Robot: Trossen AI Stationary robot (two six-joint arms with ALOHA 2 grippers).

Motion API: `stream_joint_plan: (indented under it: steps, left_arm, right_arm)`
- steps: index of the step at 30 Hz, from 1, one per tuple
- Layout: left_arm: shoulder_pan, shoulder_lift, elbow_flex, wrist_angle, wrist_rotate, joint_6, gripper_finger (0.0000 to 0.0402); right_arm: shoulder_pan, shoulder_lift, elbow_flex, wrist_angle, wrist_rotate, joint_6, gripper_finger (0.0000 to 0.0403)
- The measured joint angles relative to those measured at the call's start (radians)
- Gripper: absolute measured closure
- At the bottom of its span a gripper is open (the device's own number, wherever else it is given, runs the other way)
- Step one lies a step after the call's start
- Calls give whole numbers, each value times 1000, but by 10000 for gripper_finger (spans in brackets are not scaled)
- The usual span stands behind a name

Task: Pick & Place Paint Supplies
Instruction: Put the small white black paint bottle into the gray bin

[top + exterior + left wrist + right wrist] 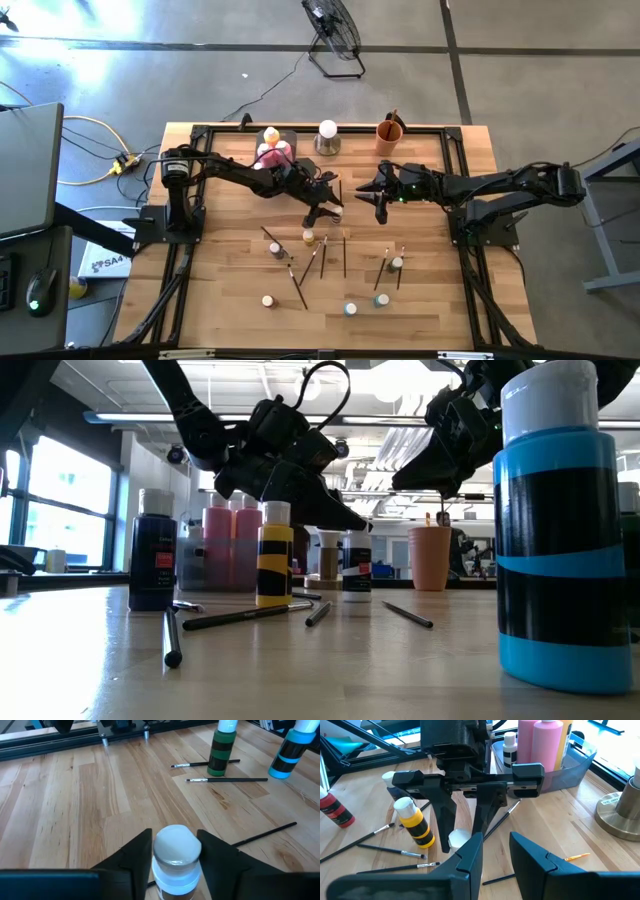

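Left gripper [322,213] sits low over mid-table, fingers on both sides of a small white-capped paint bottle [175,855] standing on the wooden table [440,290]; can't tell if it's clamped or just straddling. Right gripper [368,192] hovers just beside it, fingers apart, holding nothing. Thin dark-handled paintbrushes [344,253] and other small bottles lie scattered nearby. Tall pink bottles [543,750] stand in the grey rectangular tray [575,767] at the far edge.
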Motion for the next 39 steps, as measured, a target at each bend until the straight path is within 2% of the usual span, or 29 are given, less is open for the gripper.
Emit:
stream_joint_plan:
  steps: [5, 23, 32, 39]
  left_arm:
    - [0, 0, 0, 0, -2, 0, 270]
    - [4, 0, 0, -6, 25, -20, 272]
    - [77, -32, -1, -11, 177, -52, 272]
    - [119, -116, -1, -65, 110, -52, 272]
  right_arm:
    - [0, 0, 0, 0, 0, 0, 312]
    - [0, 0, 0, -30, 0, 0, 312]
    - [0, 0, 0, -30, 0, 0, 312]
    - [0, 0, 0, -30, 0, 0, 312]
